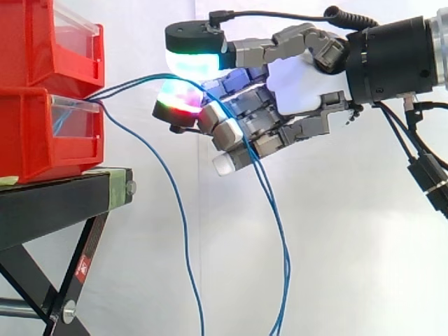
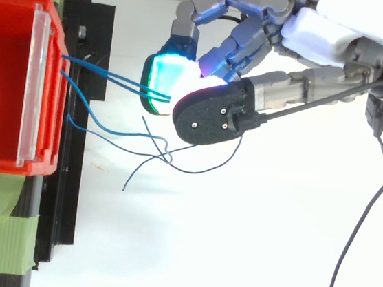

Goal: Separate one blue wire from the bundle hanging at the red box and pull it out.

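Beside the red bins [image 1: 49, 84], the level hand [image 1: 308, 84] pinches blue wires [image 1: 129, 84] (fingers [image 1: 234, 133] curled)

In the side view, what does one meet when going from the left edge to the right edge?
red bins → blue wires, hanging slack → hand, pinching them → black wrist of the arm

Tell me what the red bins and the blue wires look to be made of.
Red bins: probably moulded plastic, smooth, slightly glossy, with clear front panels. Blue wires: likely plastic-insulated, thin and flexible, judging by their loose drooping curves.
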### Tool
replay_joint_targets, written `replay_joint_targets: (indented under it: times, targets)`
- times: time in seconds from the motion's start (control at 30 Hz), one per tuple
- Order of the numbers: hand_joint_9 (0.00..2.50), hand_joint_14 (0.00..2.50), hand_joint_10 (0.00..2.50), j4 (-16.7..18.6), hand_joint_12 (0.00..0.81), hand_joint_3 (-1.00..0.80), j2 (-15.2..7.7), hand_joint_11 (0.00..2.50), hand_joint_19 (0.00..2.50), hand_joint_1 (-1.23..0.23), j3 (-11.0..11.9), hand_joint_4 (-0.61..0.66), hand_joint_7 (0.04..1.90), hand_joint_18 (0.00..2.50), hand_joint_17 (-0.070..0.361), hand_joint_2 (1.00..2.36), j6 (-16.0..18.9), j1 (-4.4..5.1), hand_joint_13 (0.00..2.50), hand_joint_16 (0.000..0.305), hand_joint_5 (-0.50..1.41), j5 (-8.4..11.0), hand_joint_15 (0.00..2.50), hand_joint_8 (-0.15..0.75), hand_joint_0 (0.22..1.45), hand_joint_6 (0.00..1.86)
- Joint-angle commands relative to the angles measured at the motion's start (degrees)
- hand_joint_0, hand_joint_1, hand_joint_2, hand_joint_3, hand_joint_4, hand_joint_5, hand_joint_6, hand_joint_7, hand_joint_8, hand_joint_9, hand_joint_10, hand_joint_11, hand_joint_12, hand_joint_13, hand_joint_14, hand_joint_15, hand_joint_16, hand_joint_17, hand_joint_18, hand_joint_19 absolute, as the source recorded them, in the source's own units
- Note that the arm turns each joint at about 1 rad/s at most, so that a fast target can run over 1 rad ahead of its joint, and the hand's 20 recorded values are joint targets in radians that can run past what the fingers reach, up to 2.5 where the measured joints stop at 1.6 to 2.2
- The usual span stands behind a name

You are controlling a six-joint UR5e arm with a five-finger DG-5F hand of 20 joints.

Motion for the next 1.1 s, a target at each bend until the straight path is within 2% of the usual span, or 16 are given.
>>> replay_joint_targets:
  times: [0.0, 0.13, 0.33, 0.47, 0.63, 0.83, 1.07]
  targets:
    - [1.02, 0.03, 0.01, 0.0, 0.435, -0.31, 0.0, 1.33, 0.67, -0.78, 0.0, 0.22, 0.97, 0.79, 0.130, 1.01, 0.0, -0.06, 1.14, 0.058, -0.23, 0.00, 1.16, 0.349, 0.63, 0.91]
    - [1.02, 0.03, 0.02, 0.0, 0.438, -0.35, 0.0, 1.33, 0.68, -0.78, 0.0, 0.21, 0.95, 0.79, 0.130, 1.01, 0.0, 0.03, 1.14, 0.058, -0.23, 0.00, 1.15, 0.354, 0.62, 0.91]
    - [0.98, 0.03, 0.01, 0.0, 0.431, -0.27, 0.0, 1.32, 0.65, -0.80, 0.0, 0.22, 0.93, 0.79, 0.129, 1.02, 0.9, 0.12, 1.13, 0.057, -0.24, 0.00, 1.14, 0.339, 0.67, 0.91]
    - [0.96, 0.03, 0.01, 0.0, 0.426, -0.27, 0.0, 1.32, 0.65, -0.81, 0.0, 0.22, 0.92, 0.79, 0.128, 1.02, 1.9, 0.12, 1.12, 0.057, -0.24, 0.00, 1.16, 0.338, 0.68, 0.90]
    - [0.94, 0.03, 0.01, 0.0, 0.437, -0.50, 0.0, 1.32, 0.67, -0.81, 0.0, 0.23, 0.92, 0.78, 0.131, 1.00, 2.5, 0.21, 1.12, 0.058, -0.24, 0.00, 1.16, 0.343, 0.58, 0.88]
    - [0.94, 0.02, 0.01, -0.4, 0.447, -0.50, 0.0, 1.32, 0.67, -0.81, 0.0, 0.24, 0.92, 0.78, 0.136, 1.00, 3.0, 0.21, 1.12, 0.061, -0.24, -0.18, 1.15, 0.353, 0.54, 0.88]
    - [0.91, 0.03, 0.01, -0.8, 0.432, -0.49, 0.0, 1.31, 0.63, -0.91, 0.0, 0.23, 0.93, 0.78, 0.131, 1.00, 3.0, 0.21, 1.10, 0.058, -0.25, -0.18, 1.14, 0.338, 0.65, 0.90]
